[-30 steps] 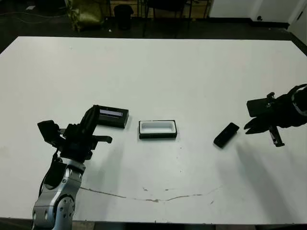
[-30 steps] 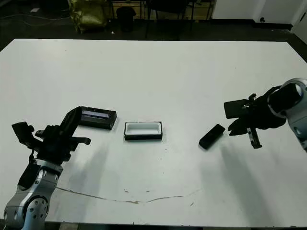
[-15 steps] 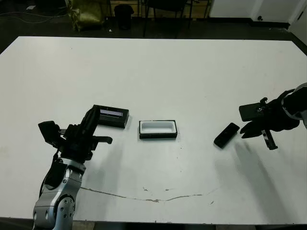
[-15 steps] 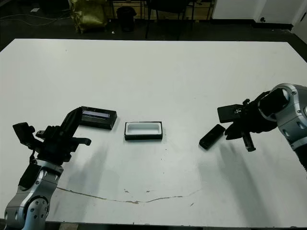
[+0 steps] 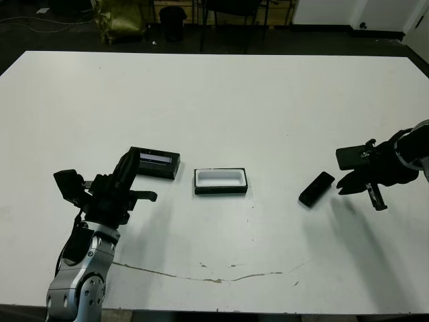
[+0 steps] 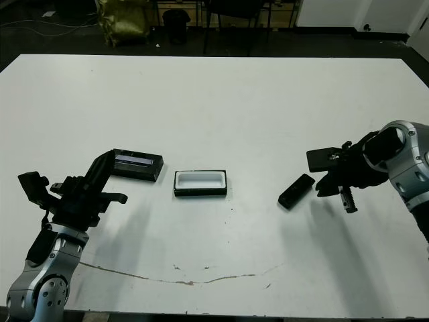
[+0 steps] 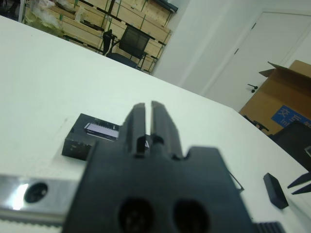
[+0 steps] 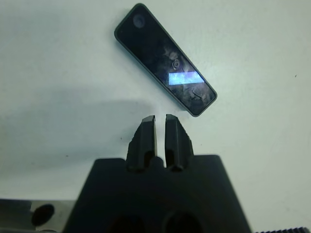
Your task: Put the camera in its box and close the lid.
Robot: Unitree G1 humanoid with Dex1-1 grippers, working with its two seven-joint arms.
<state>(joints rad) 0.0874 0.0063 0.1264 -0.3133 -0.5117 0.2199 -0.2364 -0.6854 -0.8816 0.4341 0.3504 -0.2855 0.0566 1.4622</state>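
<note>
The camera (image 5: 316,189) is a slim black bar lying at an angle on the white table, right of centre; its glossy face shows a bluish glint (image 8: 165,59). My right gripper (image 5: 340,190) is just to the right of it, low over the table and apart from it, fingers (image 8: 146,138) shut on nothing. The box (image 5: 220,181), a black tray with white lining, stands open mid-table. To its left lies the lid (image 5: 155,163), black with a pale stripe. My left gripper (image 5: 129,159) is shut and empty, its tip at the lid's near-left end (image 7: 92,136).
A thin dark crack-like line (image 5: 214,278) runs across the table near the front edge. Beyond the far edge are chairs and a yellow-green bag (image 5: 120,20). A cardboard carton (image 7: 284,97) stands off the table in the left wrist view.
The right gripper has moved left toward the camera and dropped a little, then held nearly still. The left arm, the lid, the box and the camera have not moved.
</note>
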